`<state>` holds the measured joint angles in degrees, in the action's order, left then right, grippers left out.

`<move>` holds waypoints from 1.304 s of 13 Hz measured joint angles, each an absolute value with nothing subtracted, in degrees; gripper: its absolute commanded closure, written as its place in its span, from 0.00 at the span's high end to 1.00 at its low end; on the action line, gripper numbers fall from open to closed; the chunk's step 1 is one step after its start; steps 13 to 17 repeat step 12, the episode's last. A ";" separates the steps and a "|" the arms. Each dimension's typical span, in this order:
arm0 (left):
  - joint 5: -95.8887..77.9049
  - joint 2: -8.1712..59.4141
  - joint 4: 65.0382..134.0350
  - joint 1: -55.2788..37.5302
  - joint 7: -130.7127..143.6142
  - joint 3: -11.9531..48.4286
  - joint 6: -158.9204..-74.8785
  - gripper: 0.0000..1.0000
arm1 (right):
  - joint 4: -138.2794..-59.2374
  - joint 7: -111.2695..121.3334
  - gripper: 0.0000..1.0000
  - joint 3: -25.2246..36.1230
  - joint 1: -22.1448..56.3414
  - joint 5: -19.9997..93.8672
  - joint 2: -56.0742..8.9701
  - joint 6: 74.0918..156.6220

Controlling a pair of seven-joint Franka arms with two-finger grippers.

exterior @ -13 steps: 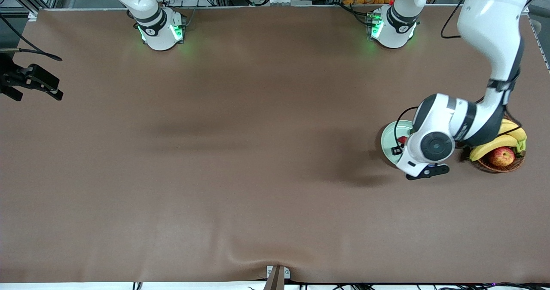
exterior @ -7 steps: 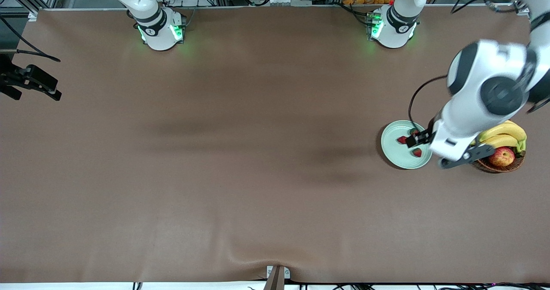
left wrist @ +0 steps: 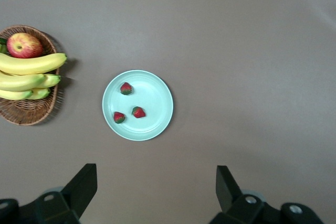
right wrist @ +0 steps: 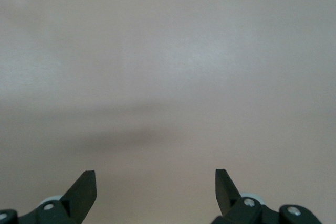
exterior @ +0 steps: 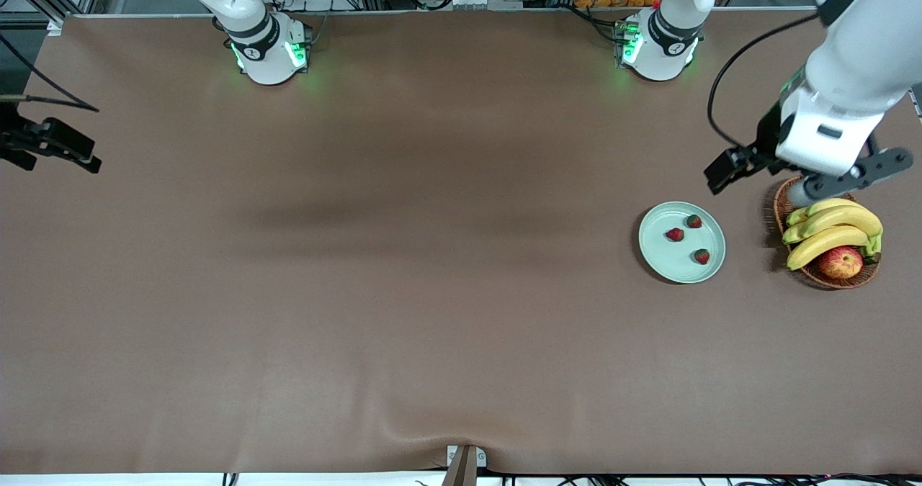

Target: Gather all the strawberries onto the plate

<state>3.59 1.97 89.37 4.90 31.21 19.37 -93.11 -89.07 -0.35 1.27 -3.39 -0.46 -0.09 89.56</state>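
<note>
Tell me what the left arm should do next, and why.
Probably just retreat to a rest pose. All three strawberries already lie in the plate, and no berry shows on the table or in the basket with the bananas and apple. The left hand is open and empty, up above the table; the right hand waits open.

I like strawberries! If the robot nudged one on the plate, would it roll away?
Probably only a little. Each strawberry looks tiny and rounded, so likely light and easy to roll. The plate has a raised rim, which should stop it. They sit apart, so one may not bump another.
</note>
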 measured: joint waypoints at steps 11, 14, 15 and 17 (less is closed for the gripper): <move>-1.61 -1.83 90.41 4.38 12.44 11.50 -90.13 1.00 | -88.79 -0.08 1.00 0.74 -4.94 -0.46 -0.06 85.16; -1.61 -1.83 90.39 4.25 11.70 11.50 -89.60 1.00 | -88.70 -0.08 1.00 0.73 -4.94 -0.46 -0.02 84.63; -1.61 -1.83 90.39 4.25 11.70 11.50 -89.60 1.00 | -88.70 -0.08 1.00 0.73 -4.94 -0.46 -0.02 84.63; -1.61 -1.83 90.39 4.25 11.70 11.50 -89.60 1.00 | -88.70 -0.08 1.00 0.73 -4.94 -0.46 -0.02 84.63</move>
